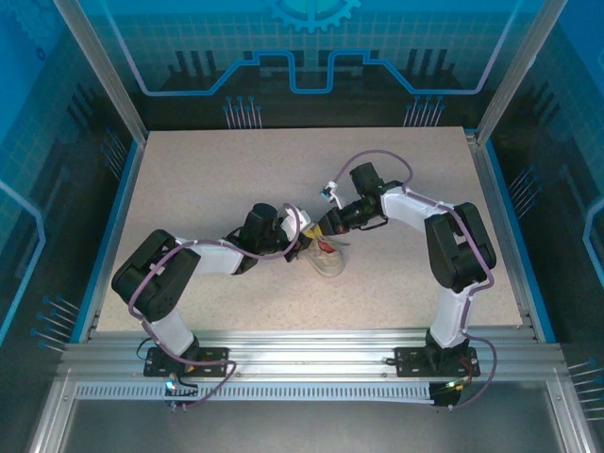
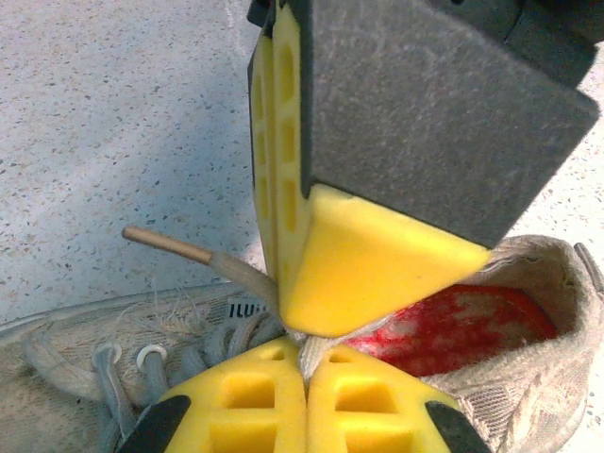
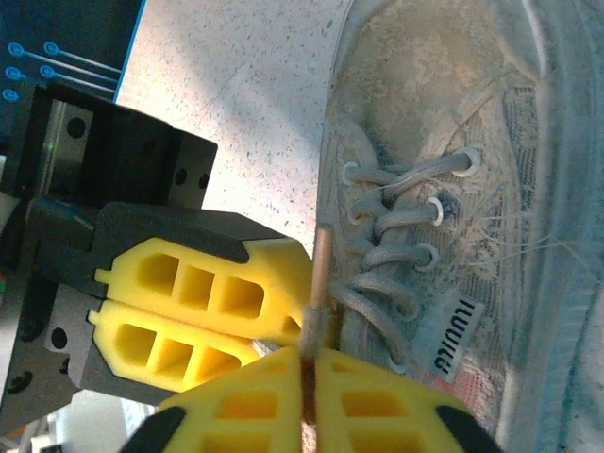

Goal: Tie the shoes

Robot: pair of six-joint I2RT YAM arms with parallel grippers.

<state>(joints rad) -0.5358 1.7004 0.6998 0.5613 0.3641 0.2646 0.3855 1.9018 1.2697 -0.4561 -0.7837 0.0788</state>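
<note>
L pincer (image 2: 304, 368), R pincer (image 3: 310, 368), each clamped on laces (image 3: 389, 226), tips meeting over sneaker (image 3: 444, 104)

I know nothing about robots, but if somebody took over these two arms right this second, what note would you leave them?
Left gripper: shut, pinching a lace just above the sneaker.
Right gripper: shut on the same lace, fingertips meeting the left's.
Sneaker: sits mid-table, between the two arms.
Done: one lace end gripped by both grippers.
Left: no knot or bow visible, so the whole tie remains.
</note>
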